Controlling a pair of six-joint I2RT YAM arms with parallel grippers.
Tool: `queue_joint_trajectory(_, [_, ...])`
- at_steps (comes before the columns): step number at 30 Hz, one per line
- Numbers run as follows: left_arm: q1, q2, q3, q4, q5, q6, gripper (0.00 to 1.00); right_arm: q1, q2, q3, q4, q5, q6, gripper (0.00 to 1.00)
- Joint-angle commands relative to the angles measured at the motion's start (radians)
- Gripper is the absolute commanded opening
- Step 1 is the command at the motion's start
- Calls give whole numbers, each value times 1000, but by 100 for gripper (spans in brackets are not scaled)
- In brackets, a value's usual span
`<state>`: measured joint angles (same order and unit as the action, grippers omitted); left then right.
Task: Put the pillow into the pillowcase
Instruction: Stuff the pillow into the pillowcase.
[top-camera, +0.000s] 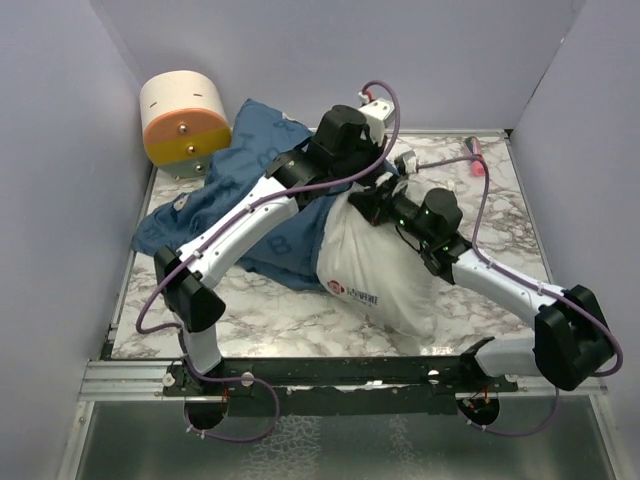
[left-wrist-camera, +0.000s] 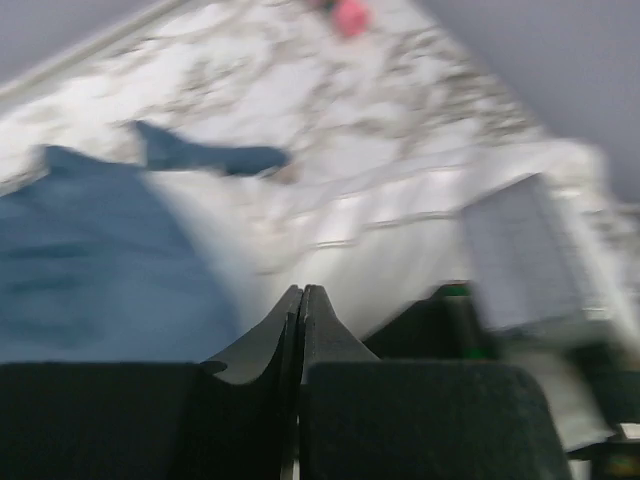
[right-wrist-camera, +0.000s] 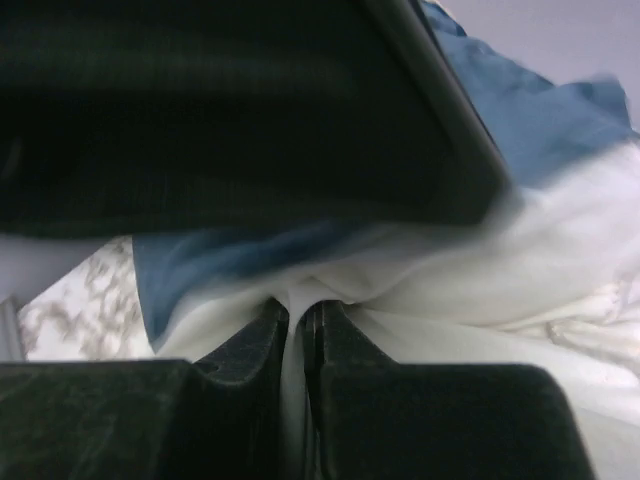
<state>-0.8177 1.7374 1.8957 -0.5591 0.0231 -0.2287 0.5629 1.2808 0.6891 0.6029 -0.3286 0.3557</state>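
Centrally over the marble table (top-camera: 500, 230), the pillow (top-camera: 385, 275) is held up by its far end as the biggest thing in view: plump, white, plain and creased, with its near end bare and pointing toward the arm bases. Its small printed label (top-camera: 352, 291) is showing in red-orange near the near-left edge, but the writing is too small to read. The pillowcase (top-camera: 225, 200) is spreading out to the left and behind it, dark blue, rumpled and flat, with darker blue marks that are not reading as words from above. Blue cloth is lapping over the pillow's far end; whether that end is sitting inside the opening cannot be told.

The right gripper (right-wrist-camera: 296, 310) is pinching a fold of the pillow's white fabric between its closed fingers, blue cloth just beyond. The left gripper (left-wrist-camera: 302, 295) is hanging over the pillow's far end with its fingers pressed together and nothing between them.

A cream-and-orange cylinder (top-camera: 183, 120) is sitting at the far left corner, and a small pink object (top-camera: 476, 160) is lying at the far right.
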Motion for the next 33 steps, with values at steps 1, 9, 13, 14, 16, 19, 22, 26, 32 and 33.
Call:
queue_joint_trajectory(1, [-43, 45, 227, 189, 371, -58, 0, -2, 51, 230, 23, 103, -18, 1])
queue_joint_trajectory(9, [134, 84, 335, 343, 532, -177, 0, -53, 77, 372, 58, 218, -163, 1])
queue_joint_trajectory(13, [135, -74, 59, 343, 424, -90, 0, -66, 22, 227, 7, 96, -168, 9])
queue_joint_trajectory(14, [135, -137, -56, 367, 375, -70, 3, -67, 2, 167, 2, 58, -158, 13])
queue_joint_trajectory(16, [140, -271, -274, 404, 284, -46, 18, -66, -27, 55, 0, -13, -119, 19])
queue_joint_trajectory(19, [148, -407, -566, 419, 182, -25, 34, -66, -29, -51, -39, -97, -85, 31])
queue_joint_trajectory(22, [150, -527, -760, 388, 118, -29, 43, -65, -52, -69, -149, -208, -112, 48])
queue_joint_trajectory(26, [152, -766, -1054, 402, 58, -170, 57, -65, -256, -65, -313, -235, -155, 83])
queue_joint_trajectory(32, [153, -1230, -1443, 434, -15, -473, 74, -63, -446, 65, -584, -256, -217, 99])
queue_joint_trajectory(33, [153, -1281, -1478, 416, -30, -504, 74, -63, -452, 81, -619, -262, -206, 99])
